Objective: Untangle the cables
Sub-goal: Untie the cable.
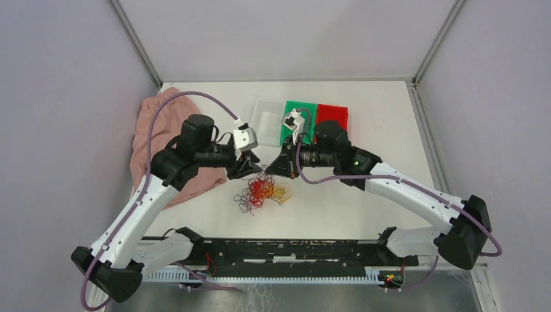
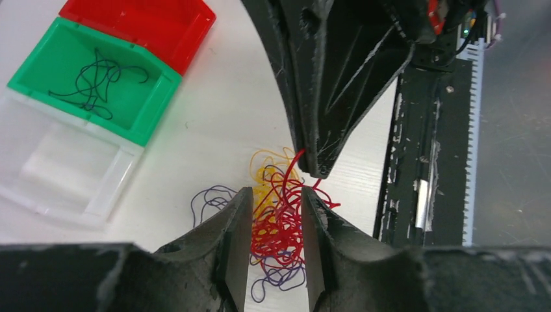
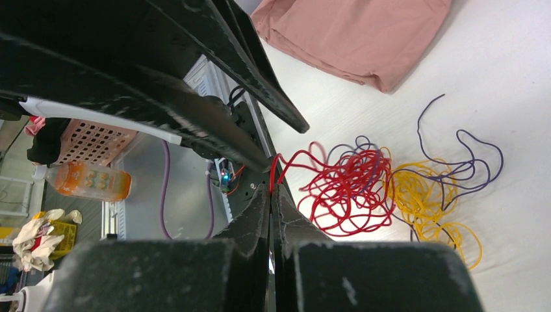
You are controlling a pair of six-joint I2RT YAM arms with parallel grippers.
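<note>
The cables (image 1: 260, 192) lie in a loose heap on the table (image 1: 338, 214), a little nearer the arms than the green box (image 1: 295, 110). Red ones are bunched in the middle, yellow ones sit beside them, and thin dark ones curl around the edge.

The left pincer (image 2: 275, 192) is half open. Its fingers (image 2: 237, 227) are in the air well above the red bunch and are not pressed together. Red cables show beyond the gap.

The right pincer (image 3: 271, 188) is closed tight. It pinches one red cable at its tip, and that cable runs up off the heap. The two pincer tips are just beside each other, over the heap.

One dark cable (image 2: 97, 81) lies inside the green box. A red box (image 2: 143, 26) touches the green box on one side, and a clear box (image 2: 65, 169) sits on the other. A pink cloth (image 1: 162, 143) lies past the clear box.
</note>
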